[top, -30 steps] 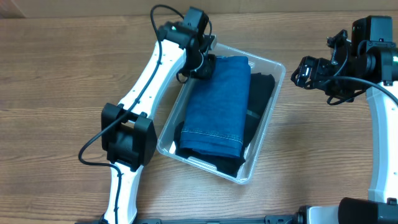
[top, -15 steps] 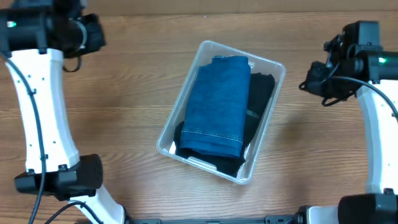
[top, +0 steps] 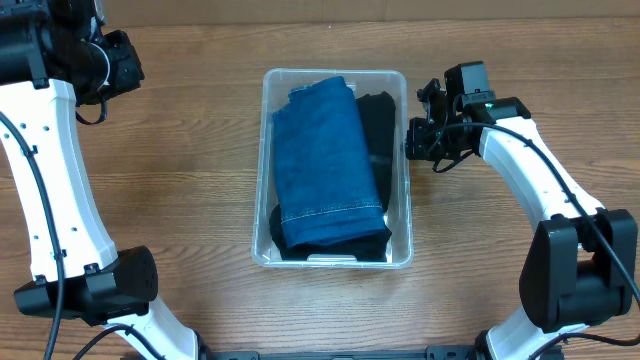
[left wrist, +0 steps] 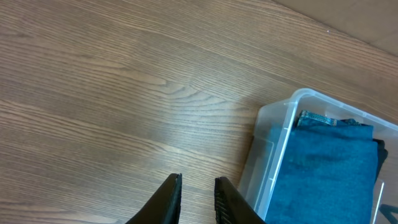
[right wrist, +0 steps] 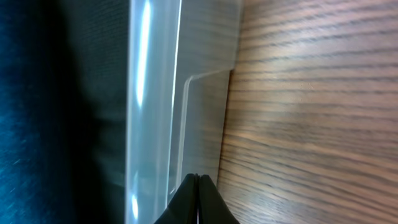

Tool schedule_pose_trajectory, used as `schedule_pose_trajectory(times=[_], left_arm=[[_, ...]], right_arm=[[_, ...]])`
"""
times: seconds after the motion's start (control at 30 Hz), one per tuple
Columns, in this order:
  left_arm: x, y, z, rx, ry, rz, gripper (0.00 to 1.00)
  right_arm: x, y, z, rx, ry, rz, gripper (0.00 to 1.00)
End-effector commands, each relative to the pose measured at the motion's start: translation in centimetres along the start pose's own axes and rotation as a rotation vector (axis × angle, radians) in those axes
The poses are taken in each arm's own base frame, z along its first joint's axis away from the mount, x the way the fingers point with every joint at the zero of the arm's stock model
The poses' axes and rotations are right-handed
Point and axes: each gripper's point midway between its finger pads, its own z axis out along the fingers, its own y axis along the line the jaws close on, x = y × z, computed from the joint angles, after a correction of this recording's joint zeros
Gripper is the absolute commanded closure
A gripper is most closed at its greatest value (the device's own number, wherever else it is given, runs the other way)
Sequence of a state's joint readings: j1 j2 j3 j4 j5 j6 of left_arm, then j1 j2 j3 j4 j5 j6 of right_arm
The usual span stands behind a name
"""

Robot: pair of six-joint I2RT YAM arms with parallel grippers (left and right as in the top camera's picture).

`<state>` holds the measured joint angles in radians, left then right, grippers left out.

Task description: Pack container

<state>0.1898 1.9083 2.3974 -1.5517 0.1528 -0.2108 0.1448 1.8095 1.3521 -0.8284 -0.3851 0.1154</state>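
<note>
the wooden table (top: 200, 200) is carrying the container (top: 330, 262) at its middle, with folded blue jeans (top: 320, 160) lying inside over a black garment (top: 378, 120) showing along the container's right side. the right gripper (top: 413, 144), clenched on nothing, is sitting just beside the container's right wall, while the left gripper (left wrist: 197, 182), fingers slightly parted and empty, is hovering well left of the container.

R gripper (right wrist: 198, 188) tips pressed together w/ no gap at frame bottom, right by the container (right wrist: 155, 93) clear side wall, w/ dark cloth (right wrist: 93, 99) & blurred blue fabric (right wrist: 15, 162) behind the plastic at left, wood table (right wrist: 311, 112) at right.
</note>
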Motion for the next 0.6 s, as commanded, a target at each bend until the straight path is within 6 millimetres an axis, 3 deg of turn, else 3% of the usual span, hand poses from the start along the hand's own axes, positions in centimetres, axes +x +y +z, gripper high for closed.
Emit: schedule_pose_trajectory(times=[0.0,0.1,0.17,0.2,0.23,0.27,0.3,0.33,0.37,0.47,0.57], left_arm=[[-0.1,-0.3,-0.8,0.012,-0.016,-0.002,0.77],[0.1,-0.1,-0.8,0.003,-0.012,0.008,0.67],[0.0,-0.1,-0.8,0.003,-0.013,0.008,0.49],[-0.1,-0.1,-0.6,0.002,-0.013,0.009,0.41],[-0.1,0.0,-0.3,-0.005,-0.009,0.021,0.31],[-0.1,0.1,0.2,-0.006,0.002,0.033,0.24],[0.1,0.2,0.9,-0.011,0.025,0.031,0.17],[0.5,0.2,2.2,-0.016,0.068,0.041,0.03],[1.1,0.3,3.5,-0.023,0.117,0.041,0.00],[2.8,1.1,7.1,-0.044,0.257,0.020,0.00],[4.4,0.8,8.7,-0.005,0.353,0.125,0.00]], right_arm=[[-1.1,0.9,-1.0,-0.013,-0.037,-0.031,0.96],[-2.0,-2.5,-2.7,0.184,-0.081,-0.014,0.95],[-4.3,-3.1,-6.2,0.281,-0.177,-0.021,0.81],[-5.5,-2.8,-7.8,0.298,-0.228,-0.028,0.64],[-6.9,-2.0,-9.7,0.297,-0.291,-0.040,0.18],[-7.6,-1.6,-10.6,0.291,-0.322,-0.048,0.00],[-8.1,-1.2,-11.2,0.287,-0.348,-0.058,0.00],[-8.9,-0.8,-12.0,0.282,-0.381,-0.065,0.00],[-9.1,-0.9,-12.1,0.282,-0.388,-0.062,0.00],[-8.5,-2.3,-12.5,0.299,-0.367,-0.025,0.00],[-7.4,-4.0,-14.1,0.311,-0.362,0.086,0.00]])
